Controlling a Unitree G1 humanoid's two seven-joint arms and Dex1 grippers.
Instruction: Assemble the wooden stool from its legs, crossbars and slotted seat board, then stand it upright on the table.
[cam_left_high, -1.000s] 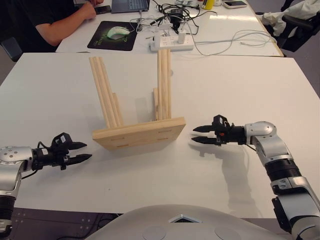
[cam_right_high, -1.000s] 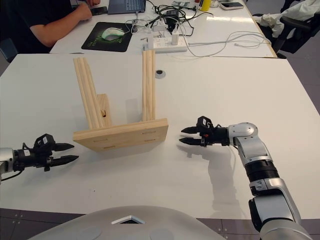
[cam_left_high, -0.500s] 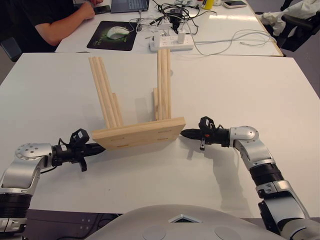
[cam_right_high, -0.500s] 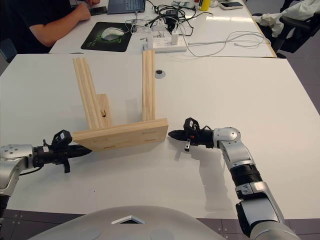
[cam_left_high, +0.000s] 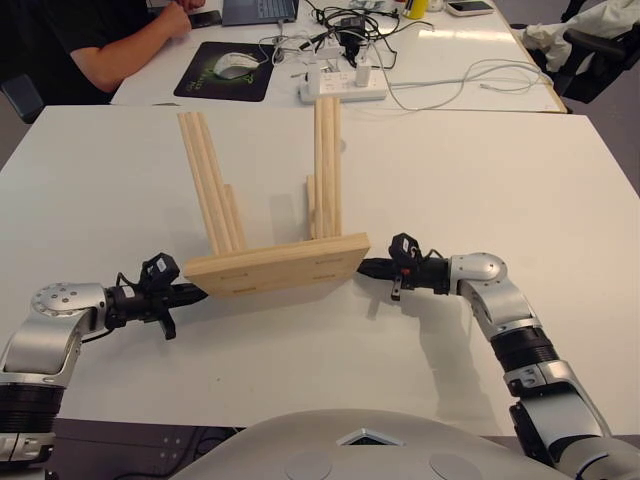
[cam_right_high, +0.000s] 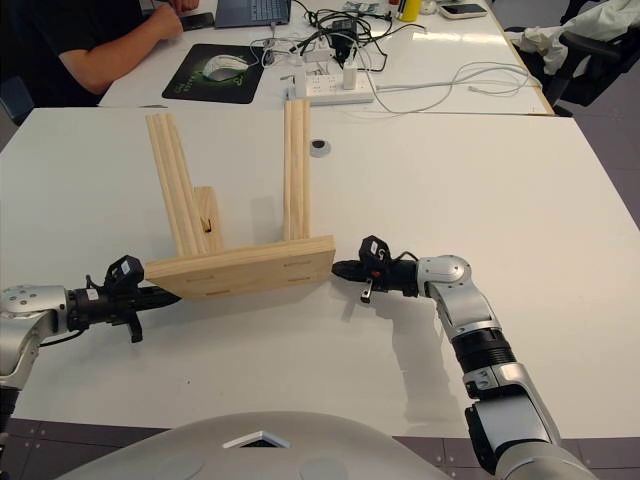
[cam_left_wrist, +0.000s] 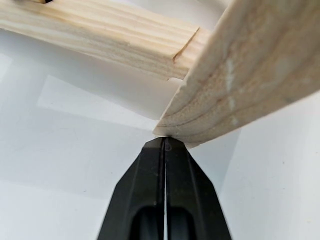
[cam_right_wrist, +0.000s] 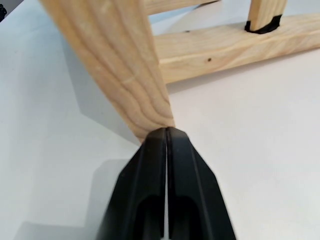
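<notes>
The stool (cam_left_high: 275, 266) is found assembled but lying on its side on the white table (cam_left_high: 480, 170), towards the robot's left of the middle. Its seat board (cam_right_high: 245, 270) is stood on one long edge, with the flat top turned towards the robot and slots seen in that face. The two pairs of legs (cam_left_high: 210, 185) are laid out flat behind the board, pointed away from the robot towards the far edge of the table, and short crossbars (cam_left_high: 232, 208) are seen between them close to the board. The left gripper (cam_left_high: 193, 293) is held low over the table at the left end of the seat board; its fingers (cam_left_wrist: 150, 190) are pressed together with nothing between them, and their tips are set against the lower corner of the board's end. The right gripper (cam_left_high: 366, 267) is held in the same way at the right end; its fingers (cam_right_wrist: 145, 190) are likewise clenched on nothing, and their tips are laid against the bottom corner of the board (cam_right_wrist: 120, 65). The board is thus flanked by the two closed tips. On a second table behind, a power strip (cam_left_high: 344, 88) with cables and a computer mouse (cam_left_high: 235, 68) on a dark mat are seen.
</notes>
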